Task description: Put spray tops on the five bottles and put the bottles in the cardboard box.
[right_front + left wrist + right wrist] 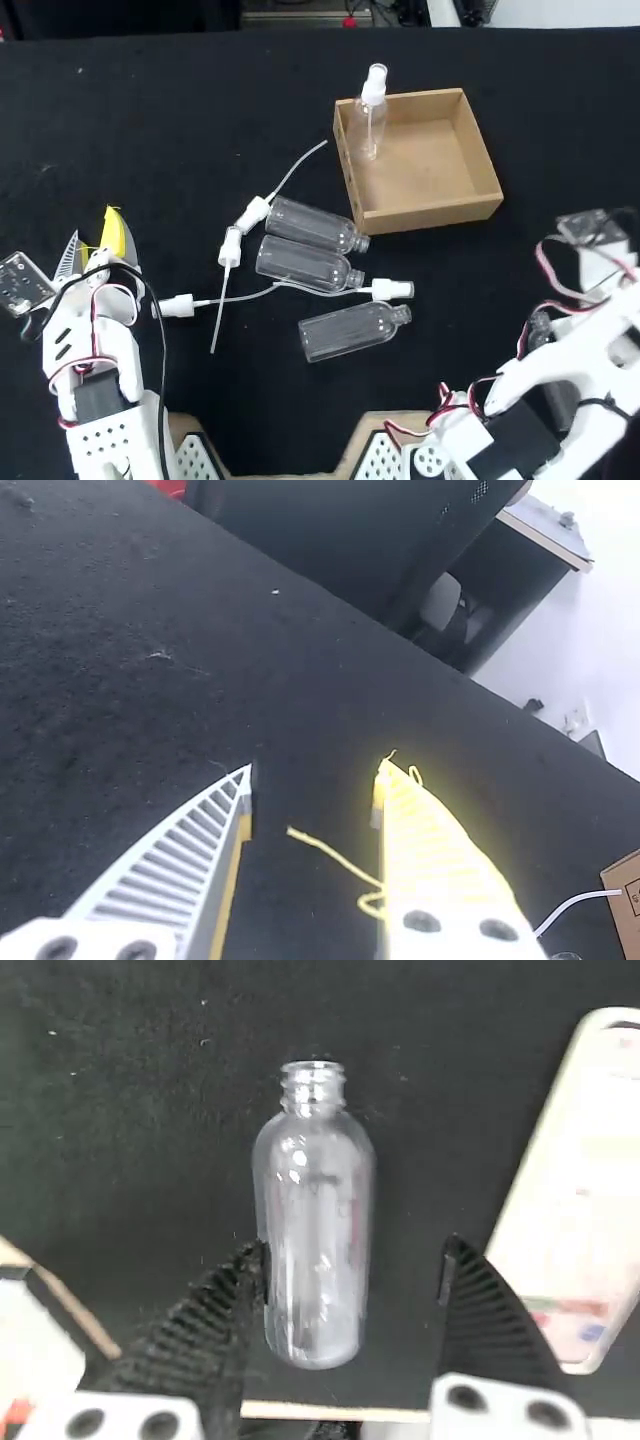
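Black cloth (150, 120) covered the whole table from where I stood. At its left side, about midway back, the left gripper (93, 243) had its one white and one yellow finger spread well apart, with nothing between them but bare cloth. A loose yellow thread (330, 855) hung off the yellow finger.

The right gripper (355, 1248) had its two black jaws wide open, one to each side of a capless bottle (312, 1215). That bottle lay flat on the cloth with its open neck pointing away from the gripper. I could not tell whether either jaw touched it. Just beside it lay a white flat object (580, 1180).

Out in the middle of the table three more bare bottles lay on their sides. The upper bottle (318, 225) and the middle bottle (308, 264) were close together, and the third bottle (355, 330) was a little nearer the arms. I counted four loose spray tops around them, each trailing a thin tube:
- the first top (252, 213) and the second top (230, 247) lay just left of the pair
- the third top (178, 305) was farther left, toward the left gripper
- the fourth top (392, 290) sat by the necks of the middle and third bottles

Farthest off sat the one cardboard box (430, 216). A single capped bottle (371, 120) stood upright in its far-left corner, spray top on. That made five bottles in all, and only this one had a top.
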